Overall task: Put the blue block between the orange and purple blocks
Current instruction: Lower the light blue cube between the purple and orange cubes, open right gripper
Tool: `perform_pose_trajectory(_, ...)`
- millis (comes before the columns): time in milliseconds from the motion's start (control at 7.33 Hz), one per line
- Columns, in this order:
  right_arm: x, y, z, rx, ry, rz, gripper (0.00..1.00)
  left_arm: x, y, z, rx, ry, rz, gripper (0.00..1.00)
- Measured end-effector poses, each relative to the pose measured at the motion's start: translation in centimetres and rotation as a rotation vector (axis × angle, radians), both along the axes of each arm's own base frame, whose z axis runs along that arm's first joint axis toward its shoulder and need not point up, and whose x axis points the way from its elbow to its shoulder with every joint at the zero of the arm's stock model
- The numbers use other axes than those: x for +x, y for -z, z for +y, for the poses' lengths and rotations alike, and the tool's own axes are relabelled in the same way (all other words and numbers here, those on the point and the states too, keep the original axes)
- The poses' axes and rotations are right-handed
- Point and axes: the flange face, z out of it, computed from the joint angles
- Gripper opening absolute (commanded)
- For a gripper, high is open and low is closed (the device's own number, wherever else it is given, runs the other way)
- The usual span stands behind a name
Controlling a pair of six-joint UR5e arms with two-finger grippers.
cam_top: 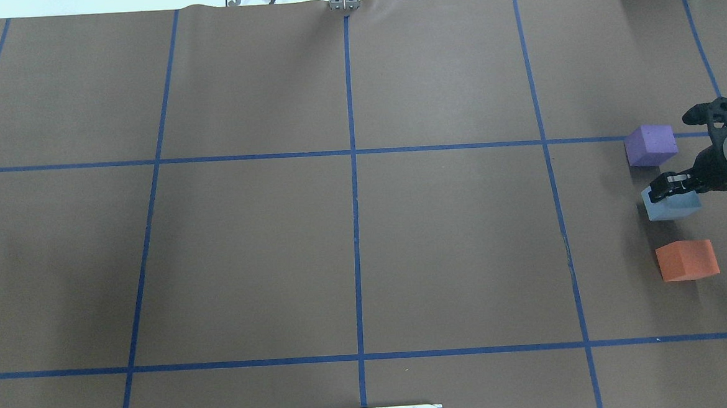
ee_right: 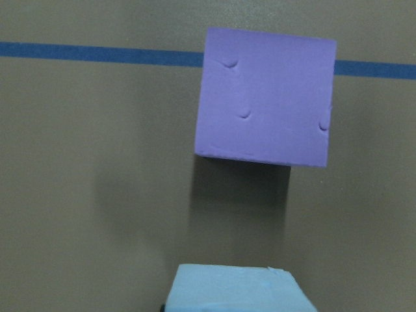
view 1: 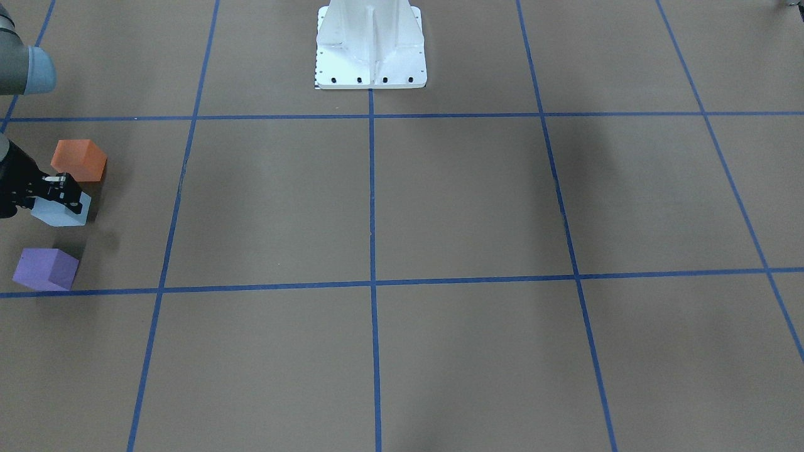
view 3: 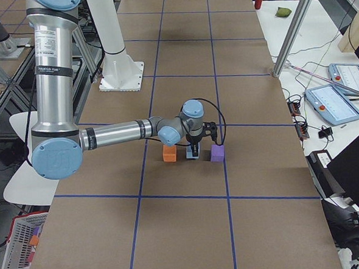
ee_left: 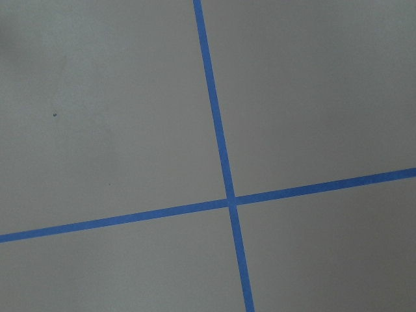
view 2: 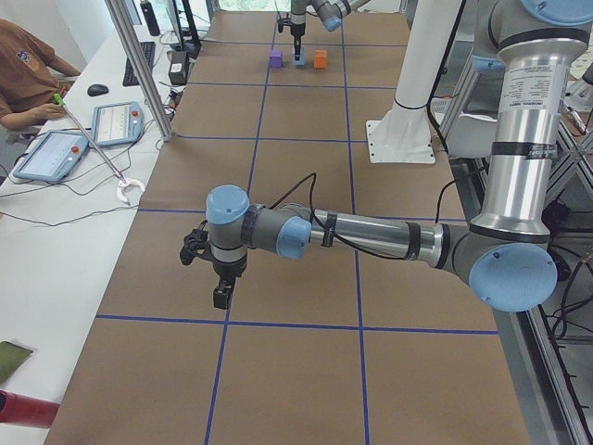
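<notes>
The light blue block [view 1: 55,213] lies between the orange block [view 1: 78,160] and the purple block [view 1: 45,269] near the table's end on my right. My right gripper [view 1: 63,194] comes down on the blue block's top and looks shut on it, at or just above the table. In the overhead view the blue block [cam_top: 671,206] lies in line with the purple block [cam_top: 650,145] and the orange block [cam_top: 687,260]. The right wrist view shows the purple block [ee_right: 265,104] and the blue block's top [ee_right: 237,289]. My left gripper [view 2: 222,295] hangs over bare table far from the blocks; I cannot tell if it is open.
The white robot base [view 1: 370,47] stands at the middle of the robot's table edge. Blue tape lines [cam_top: 353,167] split the brown table into squares. An operator [view 2: 28,79] sits with tablets beside the table.
</notes>
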Motion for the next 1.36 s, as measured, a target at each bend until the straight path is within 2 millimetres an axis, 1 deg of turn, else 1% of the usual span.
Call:
perform_pose_trajectory(273,-0.2,-0.4,-0.1,-0.005,0.002,0.005,0.00,0.0,-0.3,0.0,-0.004,-0.001,-0.001,1.00)
perform_pose_trajectory(545,-0.6,-0.6,-0.6,-0.002,0.002,0.010,0.00,0.1,-0.3,0.0,-0.005,-0.001,-0.001,1.00)
perform_pose_trajectory(682,-0.8,-0.6,-0.9,-0.001,0.002,0.011,0.17,0.1,-0.3,0.0,-0.005,-0.001,-0.001,1.00)
perform_pose_trajectory(818,-0.9,-0.7,-1.1,0.000,0.003,0.011,0.62,0.1,-0.4,-0.1,-0.006,-0.001,-0.001,1.00)
perform_pose_trajectory(955,-0.9,-0.7,-1.2,0.001,0.004,0.012,0.99,0.1,-0.4,-0.1,-0.007,-0.001,-0.001,1.00)
perform_pose_trajectory(1364,-0.7,-1.0,-1.1,0.001,0.001,0.018,1.00,0.1,-0.4,-0.3,-0.008,-0.001,-0.001,1.00)
